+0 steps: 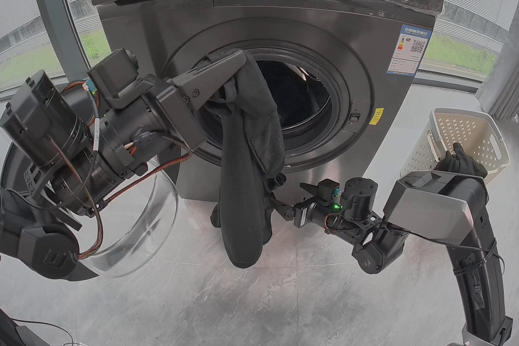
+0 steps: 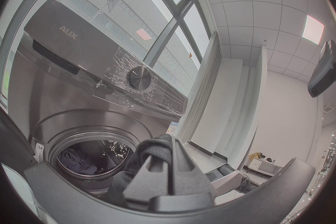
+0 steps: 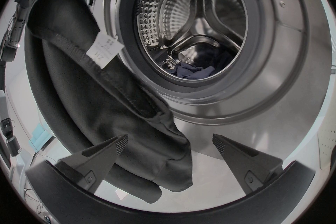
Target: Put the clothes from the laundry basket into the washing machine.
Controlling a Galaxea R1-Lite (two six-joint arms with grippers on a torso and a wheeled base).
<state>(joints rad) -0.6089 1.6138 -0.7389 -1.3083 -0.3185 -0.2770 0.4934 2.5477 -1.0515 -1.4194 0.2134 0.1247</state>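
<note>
The left gripper (image 1: 239,59) is clamping the black garment (image 1: 243,174), which is hanging lengthwise straight below it, its tail dangling just ahead of the wide-apart right gripper (image 3: 168,139).

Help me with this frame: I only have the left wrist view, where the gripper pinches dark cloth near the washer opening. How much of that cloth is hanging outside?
Observer: Most of it. The dark garment hangs from the left gripper down the front of the washing machine, ending well below its opening.
Operator: Where is the other gripper?
Observer: The right gripper is low, beside the garment's lower half, with its fingers open.
Operator: And the basket?
Observer: The laundry basket stands beside the washer, on the robot's right.
</note>
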